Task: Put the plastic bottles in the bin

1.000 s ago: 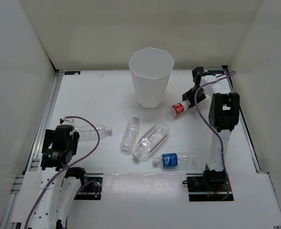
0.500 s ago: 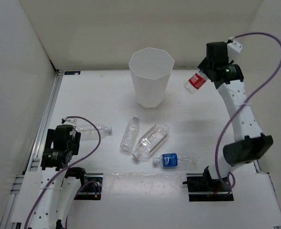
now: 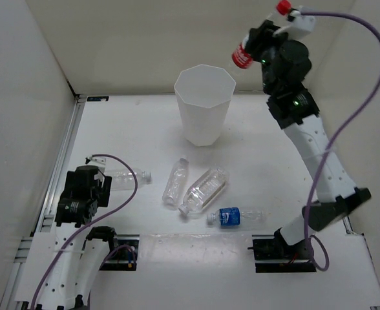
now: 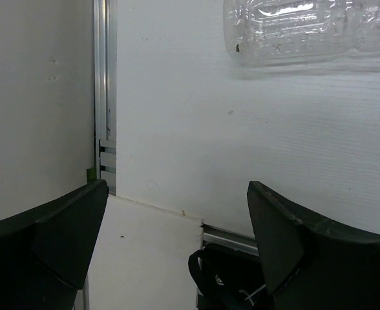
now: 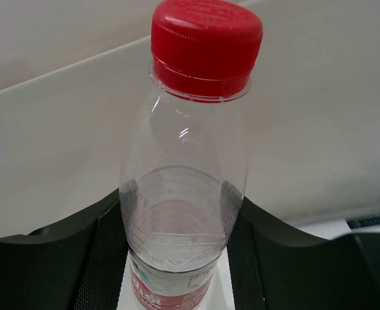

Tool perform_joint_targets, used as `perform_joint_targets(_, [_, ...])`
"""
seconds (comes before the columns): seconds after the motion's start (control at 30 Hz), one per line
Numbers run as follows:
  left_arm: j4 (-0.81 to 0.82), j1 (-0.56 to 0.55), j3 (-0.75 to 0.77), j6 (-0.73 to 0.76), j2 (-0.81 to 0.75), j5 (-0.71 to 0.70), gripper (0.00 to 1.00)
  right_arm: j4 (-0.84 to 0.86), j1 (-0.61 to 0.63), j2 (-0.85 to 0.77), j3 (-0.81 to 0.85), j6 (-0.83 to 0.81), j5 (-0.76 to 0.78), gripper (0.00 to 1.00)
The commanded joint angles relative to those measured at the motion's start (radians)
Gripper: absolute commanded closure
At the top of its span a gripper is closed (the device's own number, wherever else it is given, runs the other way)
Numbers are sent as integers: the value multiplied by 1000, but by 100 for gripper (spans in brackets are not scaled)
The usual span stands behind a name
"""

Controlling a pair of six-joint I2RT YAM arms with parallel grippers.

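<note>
Seen from above, the right fingers (image 3: 260, 35) clamp the red-labelled bottle (image 3: 240, 58) in the air, off to the right of the bin (image 3: 203, 126) rim. In the left wrist view the left fingers (image 4: 61, 239) are spread wide, and a plain bottle (image 4: 293, 29) lies on the surface (image 4: 242, 129) beyond them, untouched. In the right wrist view the right fingers (image 5: 80, 258) press both sides of the bottle's clear body, with its red cap (image 5: 206, 42) past the tips.

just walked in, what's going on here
The right gripper is shut on the red bottle, held high up near the bin, not yet in it. The left gripper is open, low beside a clear bottle on the table. A slim bottle, a fat bottle and a blue bottle lie mid-table.
</note>
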Motion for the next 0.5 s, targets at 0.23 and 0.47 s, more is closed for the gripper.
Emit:
perform_joint_targets(0.23, [23, 6, 88, 146, -18, 166, 0, -51, 113, 343, 223, -219, -188, 89])
perform_joint_targets(0.47, [-187, 6, 177, 426, 46, 749, 0, -156, 133, 364, 187, -219, -199, 39])
